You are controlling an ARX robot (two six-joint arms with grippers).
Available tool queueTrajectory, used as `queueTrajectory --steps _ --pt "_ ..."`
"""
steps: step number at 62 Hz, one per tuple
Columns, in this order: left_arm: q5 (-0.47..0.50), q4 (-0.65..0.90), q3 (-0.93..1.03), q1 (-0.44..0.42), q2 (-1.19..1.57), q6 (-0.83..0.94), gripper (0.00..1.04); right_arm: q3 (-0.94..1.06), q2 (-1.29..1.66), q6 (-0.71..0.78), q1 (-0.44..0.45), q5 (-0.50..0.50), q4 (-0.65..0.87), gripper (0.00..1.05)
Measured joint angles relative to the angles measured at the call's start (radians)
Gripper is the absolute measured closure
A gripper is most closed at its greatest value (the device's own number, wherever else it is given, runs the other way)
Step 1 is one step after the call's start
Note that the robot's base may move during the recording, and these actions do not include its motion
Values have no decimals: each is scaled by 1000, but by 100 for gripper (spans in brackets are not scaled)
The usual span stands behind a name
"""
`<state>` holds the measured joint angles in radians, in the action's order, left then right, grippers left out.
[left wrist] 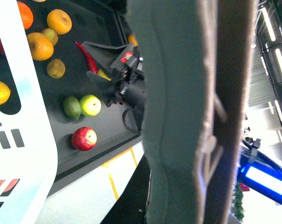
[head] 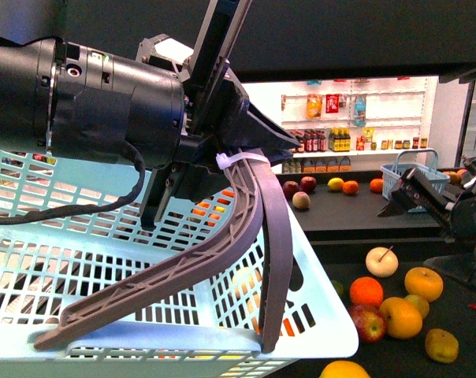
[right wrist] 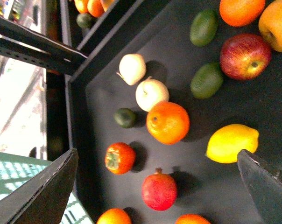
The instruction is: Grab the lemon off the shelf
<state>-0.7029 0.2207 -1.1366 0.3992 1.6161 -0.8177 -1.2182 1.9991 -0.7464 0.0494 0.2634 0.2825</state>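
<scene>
Black shelf (right wrist: pixel 108 74), lemon (right wrist: pixel 232 143) between open jaws.

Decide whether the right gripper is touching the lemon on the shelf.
Apart. In the right wrist view, the lemon lies on the shelf between the open right gripper fingers, which are above the fruit, not closed on it.

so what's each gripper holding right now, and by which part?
Left gripper is shut on the pale mint plastic basket, by its grey curved handle. Right gripper is open above the black tray shelf, holding nothing; the yellow lemon lies ungrasped.
</scene>
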Motion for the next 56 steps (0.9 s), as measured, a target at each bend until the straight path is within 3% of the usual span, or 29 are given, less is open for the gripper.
queueTrajectory --steps 14,32,47,56 --pt "1 0 0 0 0 -1 97 -88 209 310 0 21 6 2" --pt "1 0 0 0 0 -1 97 -124 343 859 39 182 10 2" --pt "1 0 0 0 0 0 97 -214 437 1351 46 288 -169 2" --pt "2 0 0 0 0 -2 97 -267 509 1583 45 289 -272 2"
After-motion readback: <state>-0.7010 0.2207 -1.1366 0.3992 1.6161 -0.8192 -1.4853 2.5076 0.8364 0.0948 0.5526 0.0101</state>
